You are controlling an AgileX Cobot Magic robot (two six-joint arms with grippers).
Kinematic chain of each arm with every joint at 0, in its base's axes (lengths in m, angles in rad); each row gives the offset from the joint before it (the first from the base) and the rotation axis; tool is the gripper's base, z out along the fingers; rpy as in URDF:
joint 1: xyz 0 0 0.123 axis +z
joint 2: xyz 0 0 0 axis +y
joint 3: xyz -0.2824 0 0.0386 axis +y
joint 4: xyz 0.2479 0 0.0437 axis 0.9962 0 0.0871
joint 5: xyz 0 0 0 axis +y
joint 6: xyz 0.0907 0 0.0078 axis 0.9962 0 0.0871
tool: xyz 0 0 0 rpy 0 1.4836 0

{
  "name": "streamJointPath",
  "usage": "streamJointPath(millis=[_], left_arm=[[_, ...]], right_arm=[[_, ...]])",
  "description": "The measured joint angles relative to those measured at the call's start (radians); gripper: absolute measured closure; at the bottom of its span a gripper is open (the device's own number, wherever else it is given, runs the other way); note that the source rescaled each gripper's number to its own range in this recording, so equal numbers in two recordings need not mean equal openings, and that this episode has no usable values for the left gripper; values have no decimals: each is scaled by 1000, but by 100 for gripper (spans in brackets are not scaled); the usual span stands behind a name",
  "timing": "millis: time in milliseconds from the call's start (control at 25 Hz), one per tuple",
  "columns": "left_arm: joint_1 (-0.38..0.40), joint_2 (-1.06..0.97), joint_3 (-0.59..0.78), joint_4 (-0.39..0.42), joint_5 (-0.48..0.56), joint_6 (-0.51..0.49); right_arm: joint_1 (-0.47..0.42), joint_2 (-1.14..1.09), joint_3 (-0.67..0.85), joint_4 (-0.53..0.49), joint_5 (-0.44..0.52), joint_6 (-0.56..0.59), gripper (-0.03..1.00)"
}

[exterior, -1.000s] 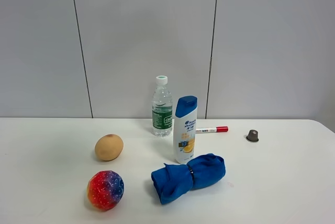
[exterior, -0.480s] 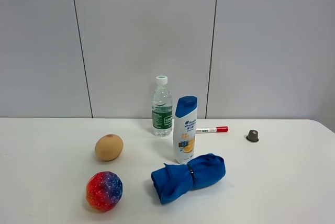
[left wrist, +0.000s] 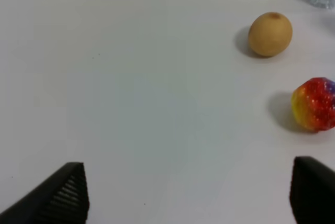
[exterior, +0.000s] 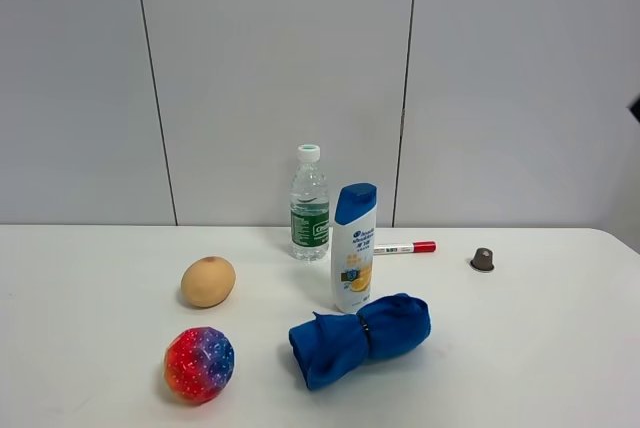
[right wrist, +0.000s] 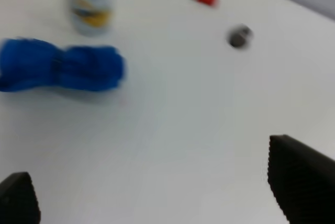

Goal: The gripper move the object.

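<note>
The glittery ball, mottled red, blue, purple and yellow, rests on the white table at the front left. It also shows in the left wrist view, far from the left gripper, which is open and empty above bare table. The right gripper is open and empty in a blurred view, above the table near the rolled blue cloth. Neither gripper's jaws show in the exterior view; only a dark sliver sits at its right edge.
A tan egg-shaped ball lies behind the glittery ball. A water bottle, a shampoo bottle and the blue cloth stand mid-table. A red-capped marker and a small dark cap lie at the back right.
The glittery ball has turned and shifted very slightly. A dark spot at the top edge is gone; a dark sliver has appeared at the right edge.
</note>
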Motion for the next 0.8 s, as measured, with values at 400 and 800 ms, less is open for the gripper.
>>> streamJointPath(millis=[400, 800], left_arm=[[0, 0, 0, 0, 0, 0], [0, 0, 0, 0, 0, 0]], right_arm=[[-354, -381, 121, 84, 151, -4, 24], [-381, -762, 283, 188, 293, 32, 24]])
